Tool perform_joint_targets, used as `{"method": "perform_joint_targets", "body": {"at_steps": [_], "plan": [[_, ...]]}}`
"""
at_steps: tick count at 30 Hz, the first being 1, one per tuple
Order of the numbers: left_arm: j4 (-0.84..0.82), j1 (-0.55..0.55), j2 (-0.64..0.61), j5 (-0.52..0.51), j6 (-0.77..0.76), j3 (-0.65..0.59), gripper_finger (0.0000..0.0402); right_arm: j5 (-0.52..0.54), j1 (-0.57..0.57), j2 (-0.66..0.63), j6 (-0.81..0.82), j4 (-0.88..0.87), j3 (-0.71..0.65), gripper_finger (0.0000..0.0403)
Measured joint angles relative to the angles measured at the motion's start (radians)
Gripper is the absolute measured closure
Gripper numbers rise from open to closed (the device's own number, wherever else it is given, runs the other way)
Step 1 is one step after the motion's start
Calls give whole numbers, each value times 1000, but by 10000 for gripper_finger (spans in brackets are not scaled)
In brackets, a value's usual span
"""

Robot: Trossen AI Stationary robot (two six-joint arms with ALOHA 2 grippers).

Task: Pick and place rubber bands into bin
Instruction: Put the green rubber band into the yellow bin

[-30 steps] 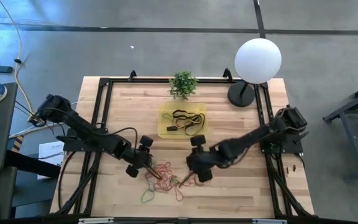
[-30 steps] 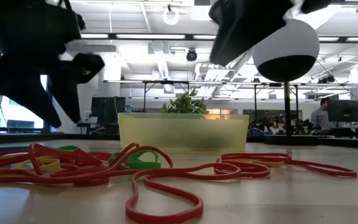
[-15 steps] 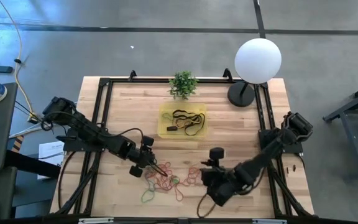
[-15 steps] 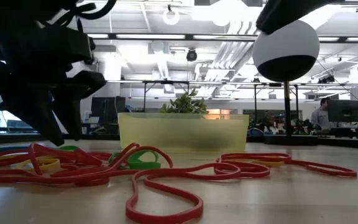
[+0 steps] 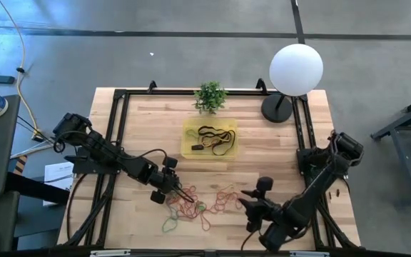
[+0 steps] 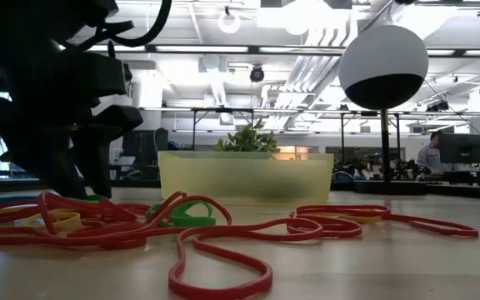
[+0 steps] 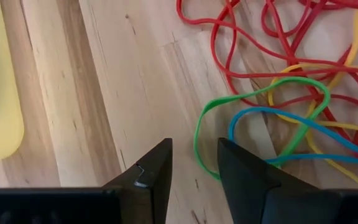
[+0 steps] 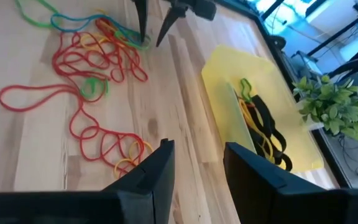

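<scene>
The right gripper (image 5: 247, 207) has retreated toward five o'clock, fingers apart, empty; left gripper (image 5: 179, 193), parted, hovers over thin tangled rubber bands (image 5: 191, 207).

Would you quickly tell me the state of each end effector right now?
Left end effector: open, empty, at the rubber bands.
Right end effector: open, holding nothing.

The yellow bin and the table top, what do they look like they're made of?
The bin: probably plastic, translucent yellow with a smooth, slightly frosted look; in the low view light glows through its wall.
The table top: apparently wood, pale and matt, with grain lines and plank seams showing.
</scene>
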Motion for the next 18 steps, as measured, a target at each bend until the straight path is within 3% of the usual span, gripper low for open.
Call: {"method": "perform_joint_targets", "body": {"at_steps": [10,18], "plan": [[2,-1,13,-3,8,0,393,34,23,0,16,-1,0,274],[-2,-1,20,-47,17,9,399,33,23,0,16,-4,0,274]]}}
